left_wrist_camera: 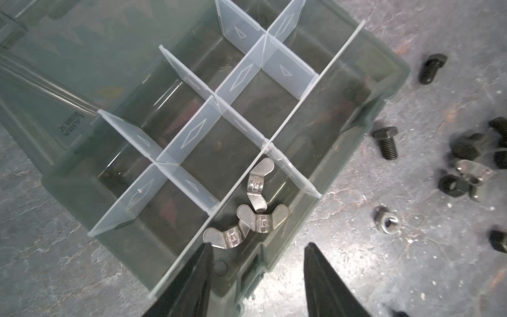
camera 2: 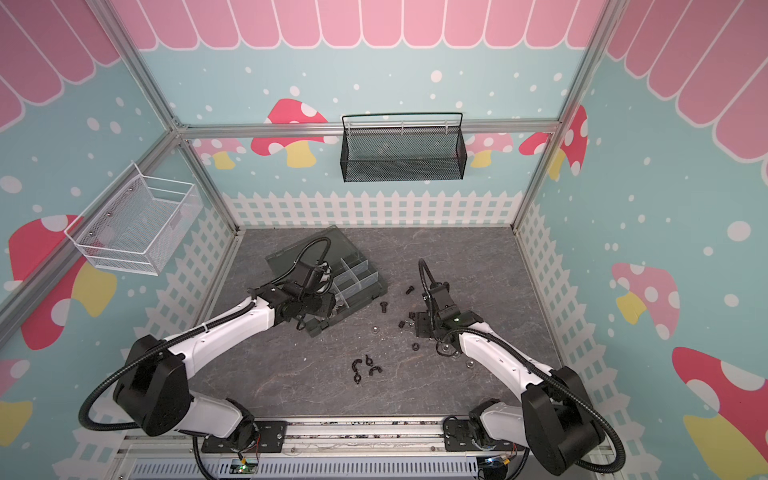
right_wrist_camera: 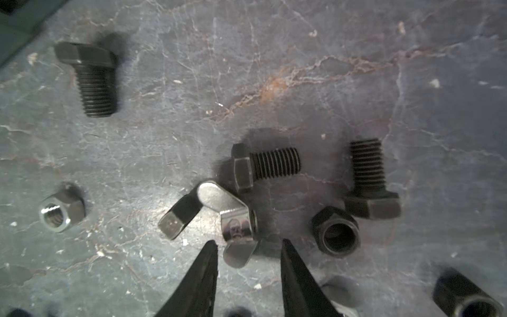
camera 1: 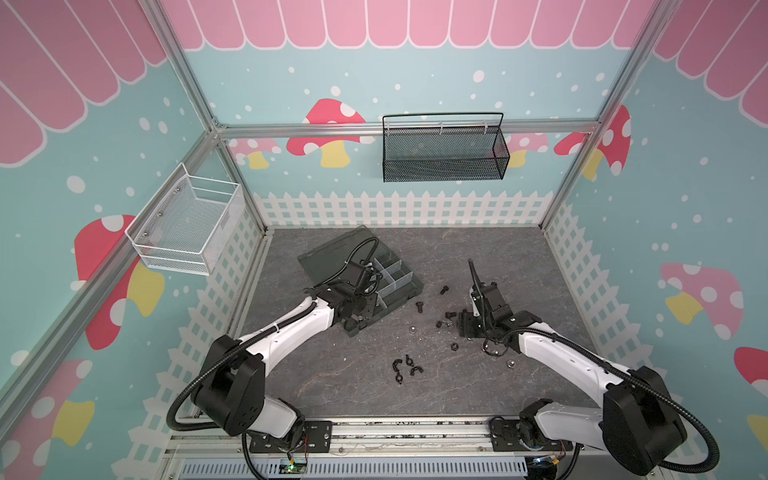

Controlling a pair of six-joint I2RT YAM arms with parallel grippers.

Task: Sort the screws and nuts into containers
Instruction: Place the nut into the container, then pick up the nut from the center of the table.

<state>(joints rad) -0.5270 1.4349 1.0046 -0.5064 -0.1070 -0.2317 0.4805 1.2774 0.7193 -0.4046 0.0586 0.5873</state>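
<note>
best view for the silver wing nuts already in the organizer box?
Left wrist: three silver wing nuts lie sharp and close in one edge compartment of the organizer box, just ahead of the open left gripper. In both top views the left arm covers that compartment. The right wrist view shows only loose parts on the table.

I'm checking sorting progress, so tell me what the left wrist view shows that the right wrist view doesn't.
Only the left wrist view shows the organizer box with its dividers and three silver wing nuts lying in one compartment. Both wrist views show a silver wing nut on the table just ahead of the right gripper, whose jaws stand apart. Both show loose black screws and the grey table.
</note>
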